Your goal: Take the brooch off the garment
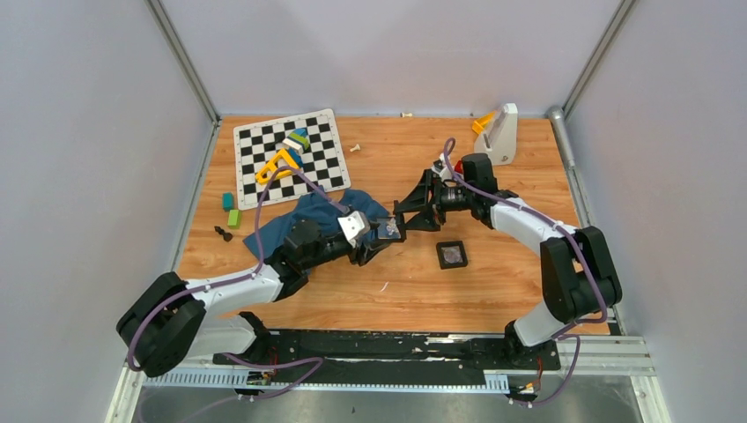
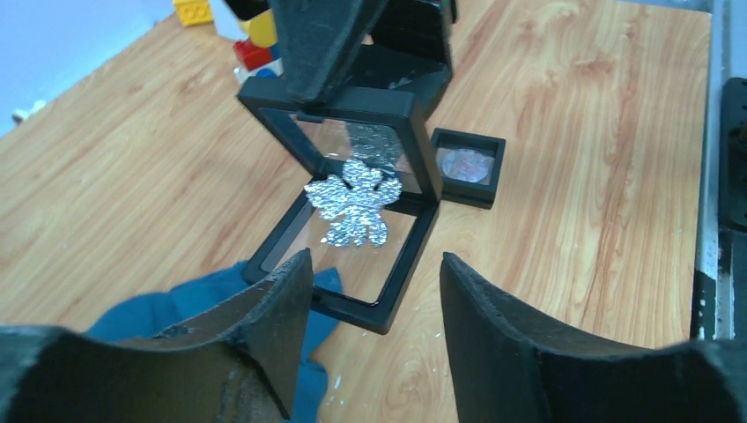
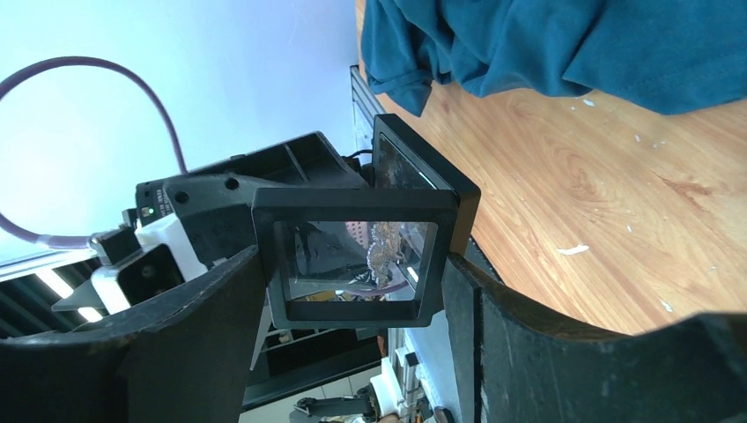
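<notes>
The brooch (image 2: 352, 198), a silvery glittering flower shape, lies inside an open black hinged box (image 2: 352, 291) with clear film panels. My right gripper (image 3: 352, 300) is shut on the box's raised lid (image 3: 352, 260), and the brooch shows edge-on there (image 3: 385, 251). My left gripper (image 2: 374, 264) is open and empty, its fingertips just short of the box's near edge. The teal garment (image 1: 308, 216) lies crumpled under the left arm and shows in the left wrist view (image 2: 176, 308) and the right wrist view (image 3: 573, 44). From above, both grippers meet at the box (image 1: 390, 232).
A second, closed black box (image 1: 452, 255) sits on the wood just right of the grippers. A chequered board (image 1: 255, 141) with coloured blocks lies at the back left. A white stand (image 1: 502, 132) is at the back right. Green blocks (image 1: 229, 207) lie left.
</notes>
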`<state>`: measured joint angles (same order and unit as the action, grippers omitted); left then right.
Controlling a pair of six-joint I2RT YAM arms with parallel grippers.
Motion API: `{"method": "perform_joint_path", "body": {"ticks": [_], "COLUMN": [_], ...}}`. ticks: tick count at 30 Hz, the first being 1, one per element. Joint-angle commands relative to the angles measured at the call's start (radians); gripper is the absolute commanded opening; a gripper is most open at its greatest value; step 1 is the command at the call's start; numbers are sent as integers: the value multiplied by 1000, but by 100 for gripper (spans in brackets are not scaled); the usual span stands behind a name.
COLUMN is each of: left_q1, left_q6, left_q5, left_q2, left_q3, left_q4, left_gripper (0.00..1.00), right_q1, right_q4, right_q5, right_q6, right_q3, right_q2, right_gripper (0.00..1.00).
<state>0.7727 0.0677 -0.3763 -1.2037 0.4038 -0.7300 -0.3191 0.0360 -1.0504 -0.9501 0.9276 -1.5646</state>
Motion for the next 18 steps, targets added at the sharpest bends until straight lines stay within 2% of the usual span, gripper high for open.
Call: {"method": "perform_joint_path", "body": {"ticks": [1, 3, 4, 5, 6, 11, 18], "left_q1": [5, 4, 4, 3, 2, -6, -5], "left_q6": [-43, -58, -60, -73, -79, -51, -16], "left_q5": [100, 115, 112, 109, 96, -40, -171], "left_q2": [56, 65, 66, 70, 71, 55, 8], "left_q3": [66, 88, 95, 106, 111, 120, 79], "left_q4": [97, 155, 184, 194, 212, 210, 64], "left_gripper": [66, 82, 86, 95, 98, 100, 100], "right_q1": [5, 5, 5, 6, 5, 5, 4], "right_q4": [29, 41, 49, 55, 65, 102, 119], "right_q5": [27, 35, 38, 36, 33, -2, -77], "right_q6": [61, 83, 95, 106, 120, 189, 234], "right_q3": [39, 40, 40, 40, 42, 29, -6], "right_q2": [-7, -3, -1, 3, 6, 40, 79], "right_gripper": [32, 32, 32, 32, 32, 33, 34]}}
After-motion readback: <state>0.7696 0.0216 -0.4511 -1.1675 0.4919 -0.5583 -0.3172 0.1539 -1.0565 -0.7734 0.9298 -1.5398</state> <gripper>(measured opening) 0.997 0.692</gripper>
